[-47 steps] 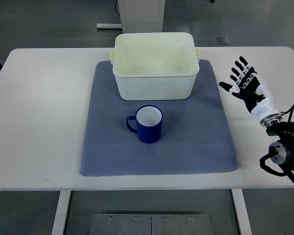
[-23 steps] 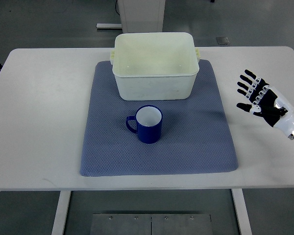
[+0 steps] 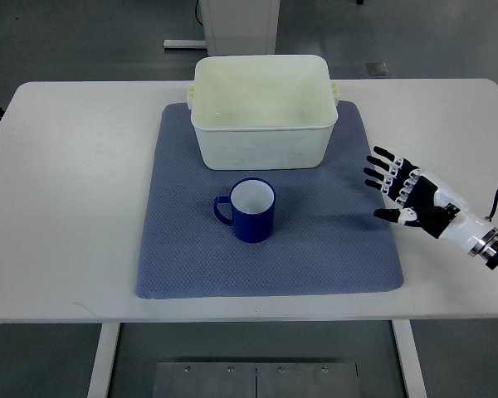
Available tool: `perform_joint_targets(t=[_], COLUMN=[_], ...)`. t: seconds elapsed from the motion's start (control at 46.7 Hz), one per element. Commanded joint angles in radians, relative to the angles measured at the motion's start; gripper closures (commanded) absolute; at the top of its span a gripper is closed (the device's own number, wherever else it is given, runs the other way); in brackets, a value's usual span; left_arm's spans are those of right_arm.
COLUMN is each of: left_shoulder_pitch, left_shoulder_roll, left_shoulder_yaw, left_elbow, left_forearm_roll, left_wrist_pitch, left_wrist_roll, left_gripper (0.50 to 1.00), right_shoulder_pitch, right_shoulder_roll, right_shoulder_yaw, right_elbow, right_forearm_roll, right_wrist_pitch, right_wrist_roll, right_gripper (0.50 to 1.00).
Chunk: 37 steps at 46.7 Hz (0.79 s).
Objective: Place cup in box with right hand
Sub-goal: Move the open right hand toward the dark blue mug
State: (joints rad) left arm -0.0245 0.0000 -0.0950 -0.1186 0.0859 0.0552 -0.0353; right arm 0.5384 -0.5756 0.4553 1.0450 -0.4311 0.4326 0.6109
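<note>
The right hand (image 3: pixel 408 196) is over the right edge of the blue mat (image 3: pixel 332 249), fingers spread wide and holding nothing. The blue cup (image 3: pixel 251 210) stands upright on the mat, just in front of the white box (image 3: pixel 262 145), well apart from the hand.

A white table (image 3: pixel 75 191) carries a blue mat (image 3: pixel 315 249) lying centred, nearer its front edge.
</note>
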Motion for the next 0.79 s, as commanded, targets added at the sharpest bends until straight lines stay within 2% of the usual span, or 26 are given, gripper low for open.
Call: perform_joint_targets(t=[0.0, 0.428, 0.771], left_shoulder_pitch=[0.000, 0.000, 0.000], left_shoulder_roll=[0.000, 0.000, 0.000], left_shoulder_yaw=[0.000, 0.000, 0.000], left_elbow=[0.000, 0.000, 0.000], left_forearm_roll=[0.000, 0.000, 0.000], left_wrist_pitch=[0.000, 0.000, 0.000], left_wrist_roll=[0.000, 0.000, 0.000], left_gripper=[0.500, 0.500, 0.500], right_shoulder_pitch=[0.000, 0.009, 0.008], right_shoulder_roll=[0.022, 0.151, 0.237], right_shoulder_yaw=[0.002, 0.005, 0.000], right_elbow=[0.000, -0.008, -0.020], right_forearm_roll=[0.000, -0.026, -0.055], right_wrist_pitch=[-0.005, -0.015, -0.110], right_wrist_roll=[0.000, 0.000, 0.000], right_gripper=[0.500, 0.500, 0.500])
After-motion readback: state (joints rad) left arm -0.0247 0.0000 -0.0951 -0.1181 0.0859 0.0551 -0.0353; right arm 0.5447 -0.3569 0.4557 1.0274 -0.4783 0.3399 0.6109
